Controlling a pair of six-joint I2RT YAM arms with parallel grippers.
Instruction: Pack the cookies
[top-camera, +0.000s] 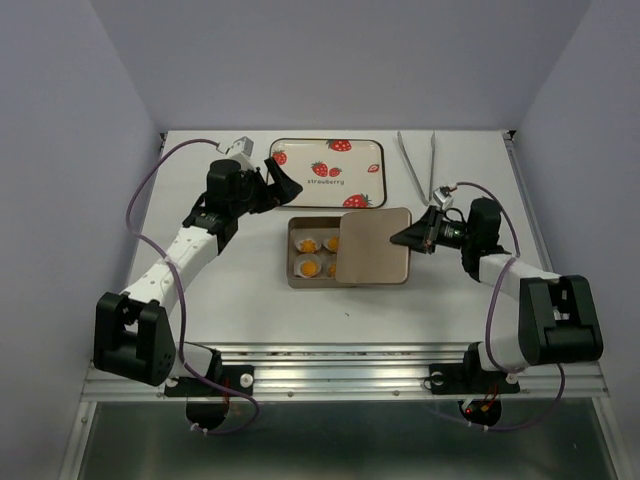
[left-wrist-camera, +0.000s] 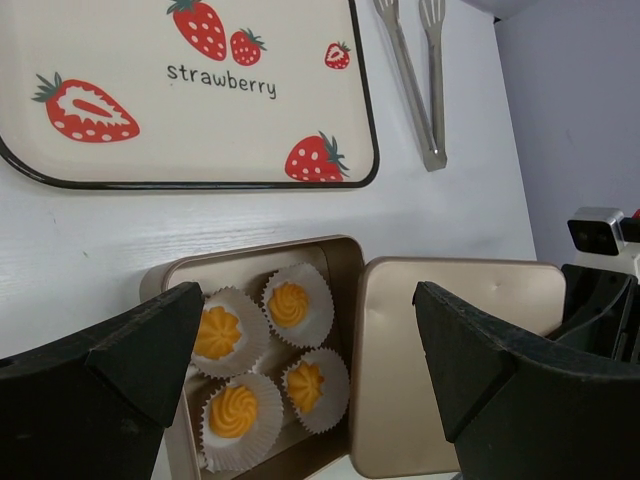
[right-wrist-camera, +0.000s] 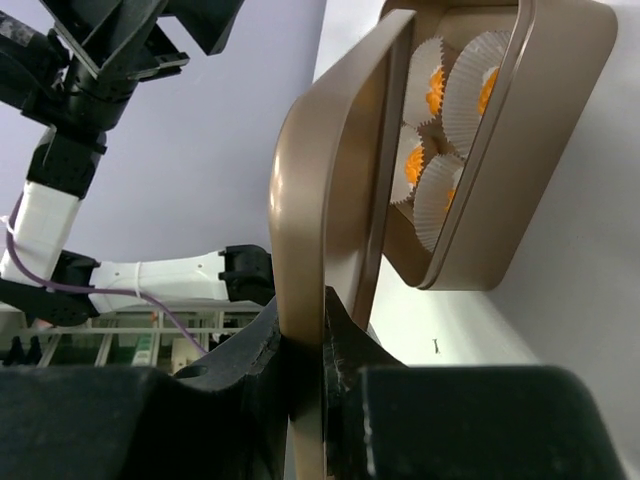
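Note:
Four orange-yellow cookies (top-camera: 310, 245) in white pleated paper cups sit in the open gold tin (top-camera: 300, 280) at mid-table. They show clearly in the left wrist view (left-wrist-camera: 289, 303) and edge-on in the right wrist view (right-wrist-camera: 414, 165). My right gripper (top-camera: 412, 237) is shut on the right edge of the gold lid (top-camera: 372, 245), which covers the tin's right part. In the right wrist view the lid (right-wrist-camera: 310, 200) is pinched between the jaws of the right gripper (right-wrist-camera: 322, 330). My left gripper (top-camera: 280, 180) is open and empty, hovering behind and left of the tin (left-wrist-camera: 250, 258).
A strawberry-print tray (top-camera: 310, 152) lies behind the tin, also in the left wrist view (left-wrist-camera: 150, 120). Metal tongs (top-camera: 420, 160) lie at the back right, seen too in the left wrist view (left-wrist-camera: 420, 90). Purple walls enclose the table.

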